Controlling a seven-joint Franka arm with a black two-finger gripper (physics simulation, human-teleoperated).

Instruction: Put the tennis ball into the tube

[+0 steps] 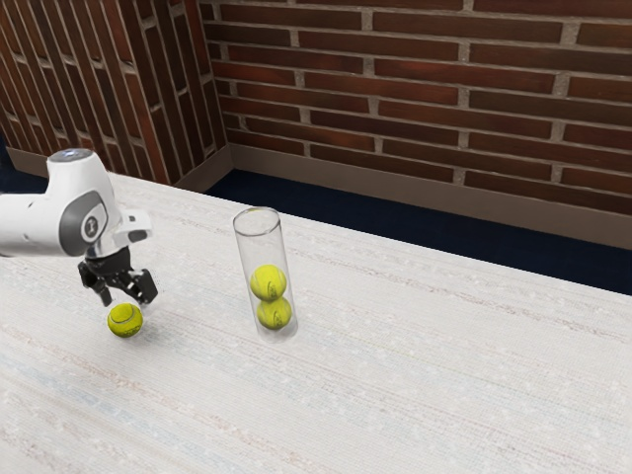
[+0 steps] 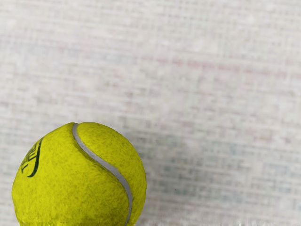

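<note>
Tennis ball (image 1: 125,321) on the table (image 1: 425,380), and it is seen right below the gripper (image 1: 126,298), well apart from the tube (image 1: 258,245)! The gripper is held wide open, its two black fingers spread to either side above the ball. Nothing is gripped between them; whether the ball is brushed by either fingertip cannot be told. The fingers are pointed down toward the tabletop, the whole gripper seen slightly aslant. And the arm (image 1: 25,223): it is brought in from the exterior view's left, its forearm carried nearly level, its wrist bent downward over the ball. In the wrist view the ball is caught up close, a pale grey seam curved across its yellow felt and dark lettering printed on its side. A little left of the exterior view's middle, the clear tube is stood upright on the table. Two balls are stacked inside it, the upper ball (image 1: 268,282) rested on the lower ball (image 1: 275,314), with room left above them below the rim.
</note>
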